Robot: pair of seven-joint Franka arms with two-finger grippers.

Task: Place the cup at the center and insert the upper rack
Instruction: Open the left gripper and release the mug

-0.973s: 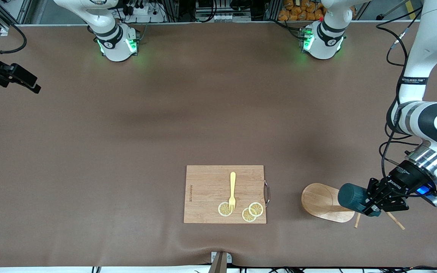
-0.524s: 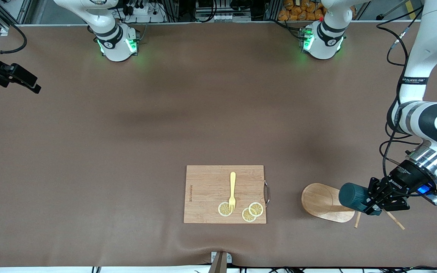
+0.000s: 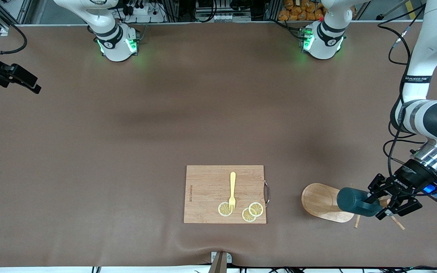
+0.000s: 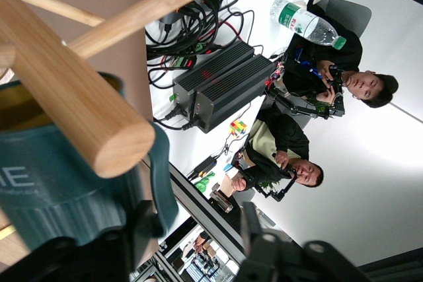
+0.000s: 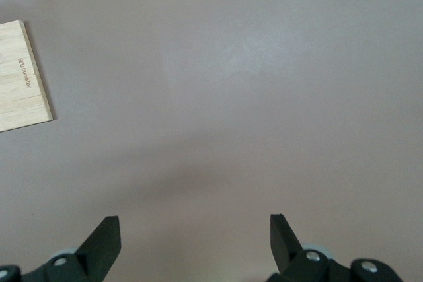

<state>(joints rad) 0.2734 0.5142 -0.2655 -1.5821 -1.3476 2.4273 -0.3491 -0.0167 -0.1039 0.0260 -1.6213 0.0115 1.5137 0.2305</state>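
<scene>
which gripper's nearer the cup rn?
Left. The left gripper is right at the cup, fingers open at its handle, beside the upper rack. The right gripper waits open over bare table.

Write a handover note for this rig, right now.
Left gripper: open, at the dark teal mug, which hangs on the light wooden mug tree standing upright at the left arm's end of the table.
Right gripper: open, waiting over bare table.
Wooden cutting board holds a yellow fork and lemon slices.
Done: mug hung on the rack.
Left: back the left gripper away from the mug.
</scene>
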